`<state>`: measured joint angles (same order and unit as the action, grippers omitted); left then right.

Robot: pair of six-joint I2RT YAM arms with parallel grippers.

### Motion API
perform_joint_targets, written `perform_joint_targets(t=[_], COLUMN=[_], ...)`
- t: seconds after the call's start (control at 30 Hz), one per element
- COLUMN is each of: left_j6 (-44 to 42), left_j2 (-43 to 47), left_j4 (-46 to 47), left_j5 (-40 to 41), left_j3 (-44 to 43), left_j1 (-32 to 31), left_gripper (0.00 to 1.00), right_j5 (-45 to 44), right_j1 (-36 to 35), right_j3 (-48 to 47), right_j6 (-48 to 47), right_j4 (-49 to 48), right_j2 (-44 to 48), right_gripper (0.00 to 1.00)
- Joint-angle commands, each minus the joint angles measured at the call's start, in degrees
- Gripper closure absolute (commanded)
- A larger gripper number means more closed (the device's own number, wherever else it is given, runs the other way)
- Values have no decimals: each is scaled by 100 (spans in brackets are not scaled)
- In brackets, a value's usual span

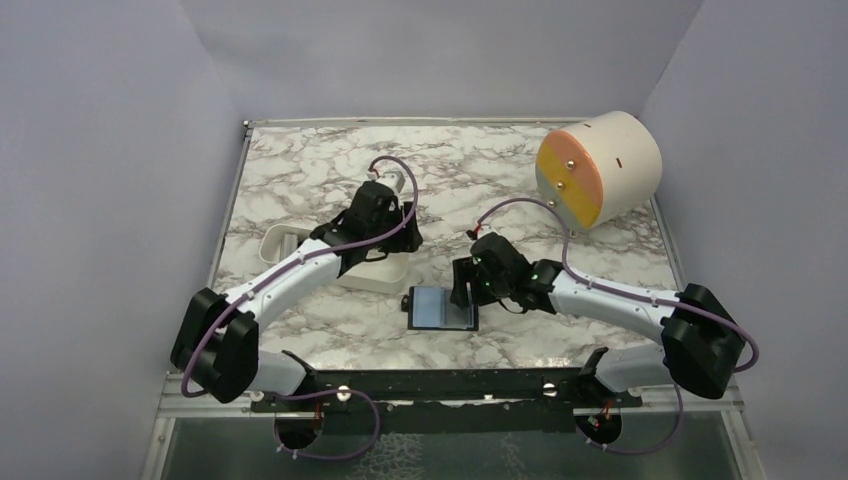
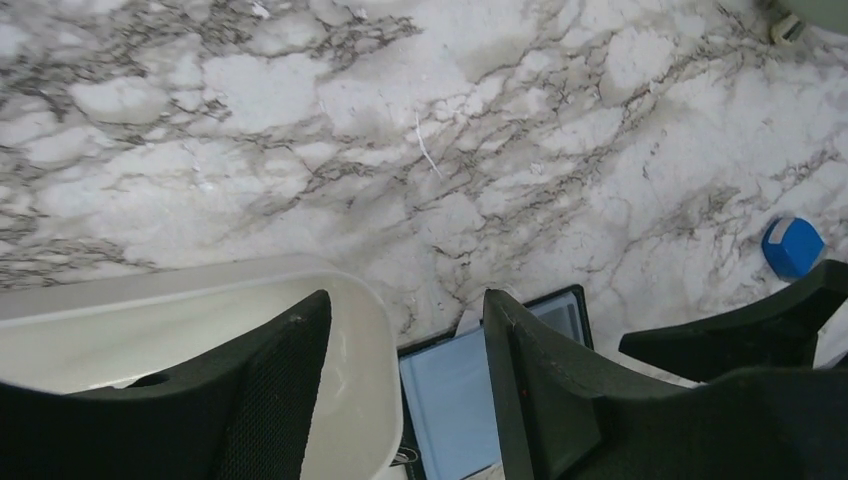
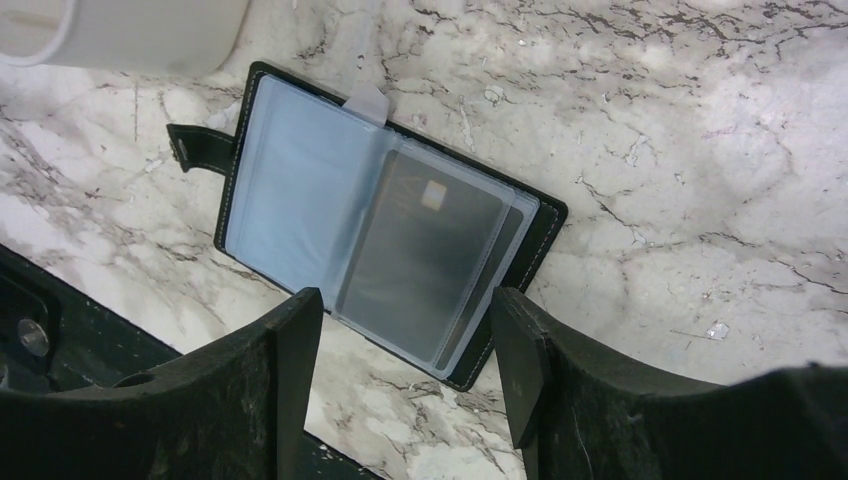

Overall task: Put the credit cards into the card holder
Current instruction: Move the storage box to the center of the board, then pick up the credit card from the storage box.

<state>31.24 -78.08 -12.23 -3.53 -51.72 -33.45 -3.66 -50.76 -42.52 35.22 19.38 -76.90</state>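
Observation:
The card holder (image 1: 440, 308) lies open on the marble table, black outside and light blue inside, also seen as the card holder (image 3: 300, 200) and the card holder (image 2: 460, 400). A dark credit card (image 3: 420, 250) sits inside its clear right-hand sleeve, with a second dark edge showing behind it. My right gripper (image 3: 405, 295) hovers open over the holder's right page, holding nothing; from above, the right gripper (image 1: 465, 290) is at the holder's far right corner. My left gripper (image 2: 405, 300) is open above the white tray's end wall, both fingers clear of the tray; from above, the left gripper (image 1: 375, 262) is over the tray.
The white oblong tray (image 1: 285, 240) stands left of the holder; a grey thing shows inside at its left end. A small blue block (image 2: 792, 247) lies on the marble. A cream drum with an orange-yellow face (image 1: 600, 170) is at the back right. A black rail (image 1: 440, 385) runs along the near edge.

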Motion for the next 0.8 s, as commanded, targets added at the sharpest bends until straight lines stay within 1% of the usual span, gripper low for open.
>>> perform_joint_targets(t=[0.0,0.03,0.13,0.23,0.37,0.47,0.57,0.6,0.7,0.77], left_j6=[-702,-819,-1168,-1565,-2216,-2709,-3088,-3162,-3336,-3453], left_j2=[415,515,817,1061,1168,1125,1180,1161,972,823], left_j4=[-843,-991,-1284,-1538,-1630,-1403,-837,-691,-558,-521], left_j5=[924,1093,1225,1515,2176,2019,2055,1938,1373,1244], left_j3=[-466,-523,-578,-517,-190,129,575,680,678,578], left_j1=[125,205,591,988,1480,2010,2499,2708,3294,3369], left_gripper=[38,37,32,32,31,31,32,32,32,32], right_j5=[-111,-89,-13,39,95,77,67,67,-30,-88], right_j1=[27,23,23,23,23,23,23,23,23,23], right_j3=[72,84,111,146,141,100,111,113,77,104], right_j6=[-89,-98,-128,-147,-193,-232,-267,-289,-333,-333], right_j4=[-288,-308,-332,-391,-426,-379,-356,-348,-223,-183], right_j2=[227,228,201,215,229,230,268,279,329,428], right_gripper=[37,37,37,37,37,37,37,37,37,37])
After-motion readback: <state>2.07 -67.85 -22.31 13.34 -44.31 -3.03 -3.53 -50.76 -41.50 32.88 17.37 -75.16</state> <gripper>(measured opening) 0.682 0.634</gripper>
